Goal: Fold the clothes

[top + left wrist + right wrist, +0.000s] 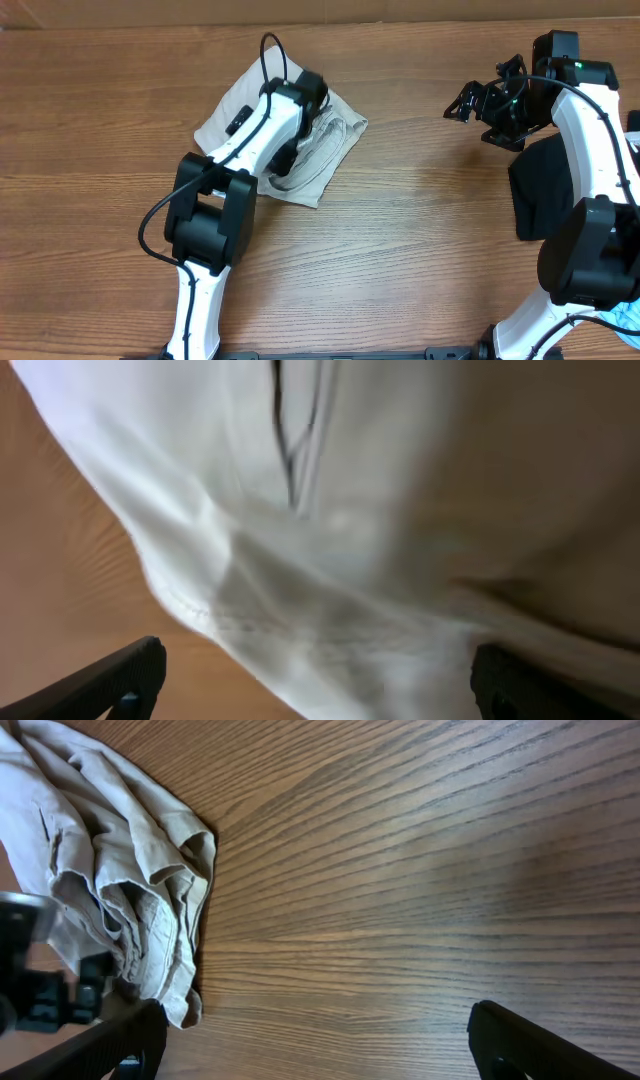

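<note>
The khaki shorts (320, 160) lie bunched and partly folded on the wooden table (420, 230), directly beneath the left gripper (300, 125). In the left wrist view the pale fabric (330, 560) fills the space ahead of and between the left fingers (120, 675), which stand spread wide with nothing clamped. The right gripper (480, 105) hangs over bare wood, well apart from the shorts; its fingers (545, 1035) are fully parted and hold nothing. A black garment (540, 185) lies under the right arm. No containers are visible.
</note>
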`<action>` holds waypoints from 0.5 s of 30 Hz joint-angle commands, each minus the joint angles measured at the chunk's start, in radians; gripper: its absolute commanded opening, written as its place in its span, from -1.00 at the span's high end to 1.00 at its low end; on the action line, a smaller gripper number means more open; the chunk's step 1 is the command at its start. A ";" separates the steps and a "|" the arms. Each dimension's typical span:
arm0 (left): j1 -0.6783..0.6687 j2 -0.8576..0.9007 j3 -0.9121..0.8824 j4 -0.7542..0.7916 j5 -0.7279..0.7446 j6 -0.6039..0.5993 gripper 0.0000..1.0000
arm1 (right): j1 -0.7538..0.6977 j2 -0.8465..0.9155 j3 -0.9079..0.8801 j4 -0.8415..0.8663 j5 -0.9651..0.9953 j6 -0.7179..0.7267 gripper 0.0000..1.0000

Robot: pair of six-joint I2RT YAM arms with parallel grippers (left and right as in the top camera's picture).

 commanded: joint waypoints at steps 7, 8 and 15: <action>-0.031 0.001 0.282 -0.045 0.526 -0.098 -1.00 | -0.002 -0.032 0.027 0.002 0.006 -0.007 -1.00; -0.031 0.003 0.278 -0.040 0.526 -0.119 -1.00 | -0.002 -0.032 0.027 0.001 0.006 -0.007 -1.00; -0.045 0.004 0.122 0.119 0.603 -0.171 -1.00 | -0.002 -0.032 0.027 0.003 0.006 -0.007 -1.00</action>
